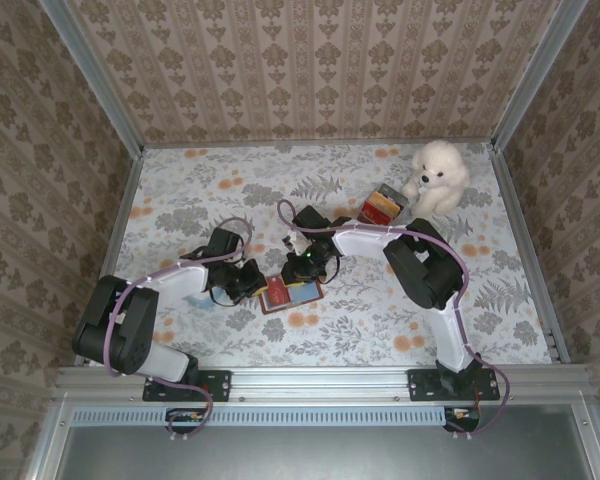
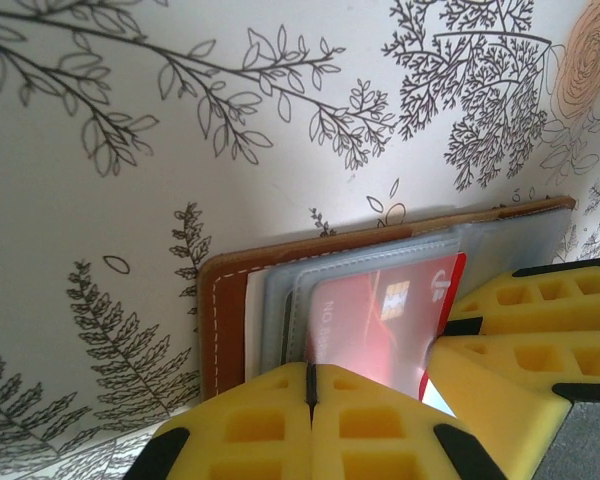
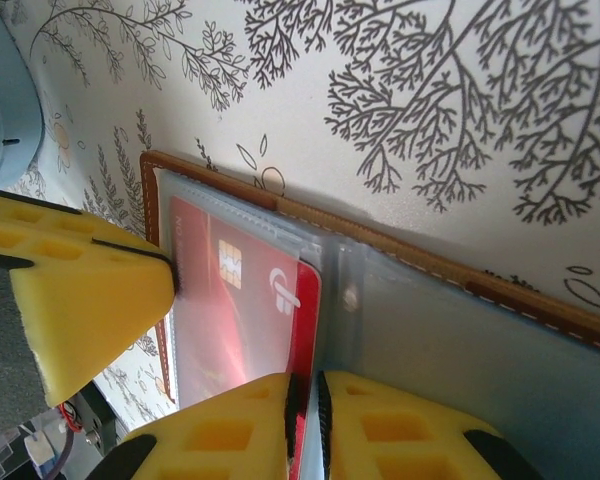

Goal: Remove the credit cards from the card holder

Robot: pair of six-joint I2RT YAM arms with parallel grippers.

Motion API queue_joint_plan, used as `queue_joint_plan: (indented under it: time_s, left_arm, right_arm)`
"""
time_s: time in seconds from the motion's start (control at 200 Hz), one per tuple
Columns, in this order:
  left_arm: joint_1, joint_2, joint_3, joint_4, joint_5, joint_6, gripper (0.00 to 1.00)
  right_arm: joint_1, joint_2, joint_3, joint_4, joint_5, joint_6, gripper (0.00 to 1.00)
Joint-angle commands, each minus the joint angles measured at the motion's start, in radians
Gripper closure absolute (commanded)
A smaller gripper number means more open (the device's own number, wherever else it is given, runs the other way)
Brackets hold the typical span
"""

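The brown card holder (image 1: pixel 292 294) lies open on the flowered tablecloth, its clear sleeves fanned out (image 2: pixel 225 330) (image 3: pixel 430 268). A red credit card (image 2: pixel 370 320) (image 3: pixel 235 320) with a gold chip sits in the top sleeve, one edge poking out. My left gripper (image 1: pixel 252 282) (image 2: pixel 310 385) is shut on the sleeve edge at the holder's left end. My right gripper (image 1: pixel 305 268) (image 3: pixel 308 400) is partly open at the card's exposed edge. In the left wrist view the right fingers (image 2: pixel 525 310) show beside the card. A left finger (image 3: pixel 85 290) presses the holder's corner in the right wrist view.
A white plush toy (image 1: pixel 438 175) sits at the back right, with a small red and yellow box (image 1: pixel 380 207) just in front of it. Patterned walls and metal posts enclose the table on three sides.
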Motion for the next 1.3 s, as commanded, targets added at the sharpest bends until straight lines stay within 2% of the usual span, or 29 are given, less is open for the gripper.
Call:
queue_joint_plan:
  time_s: [0.0,0.12,0.35,0.505,0.65,0.755,0.92,1.12,1.295]
  left_arm:
    - [-0.013,0.026,-0.025,0.0,-0.028,0.002,0.96]
    - [-0.018,0.027,-0.026,0.003,-0.031,-0.002,0.96]
    - [-0.022,0.008,-0.022,-0.01,-0.042,-0.003,0.95]
    - [-0.016,-0.027,0.001,-0.037,-0.029,0.014,0.8]
    - [-0.011,-0.054,0.018,-0.071,-0.03,0.037,0.73]
    - [-0.007,-0.059,0.016,-0.058,-0.023,0.033,0.74]
    - [-0.007,-0.058,0.017,-0.026,0.012,0.033,0.84]
    - [-0.015,-0.061,0.025,0.023,0.054,0.035,0.91]
    - [-0.028,-0.018,0.032,0.032,0.052,0.036,0.94]
  right_arm:
    - [0.005,0.032,0.021,0.006,-0.048,0.01,0.81]
    - [0.003,0.033,0.016,0.016,-0.058,0.02,0.82]
    - [-0.006,0.015,-0.006,0.047,-0.068,0.043,0.91]
    - [-0.017,-0.053,-0.054,0.056,-0.029,0.048,0.96]
    - [-0.03,-0.097,-0.071,0.006,0.007,0.012,0.96]
    - [-0.034,-0.101,-0.073,-0.021,0.029,-0.01,0.96]
    - [-0.036,-0.086,-0.062,-0.033,0.046,-0.011,0.96]
    - [-0.036,-0.069,-0.025,-0.088,0.09,-0.046,0.96]
    - [-0.036,-0.061,-0.003,-0.114,0.1,-0.068,0.96]
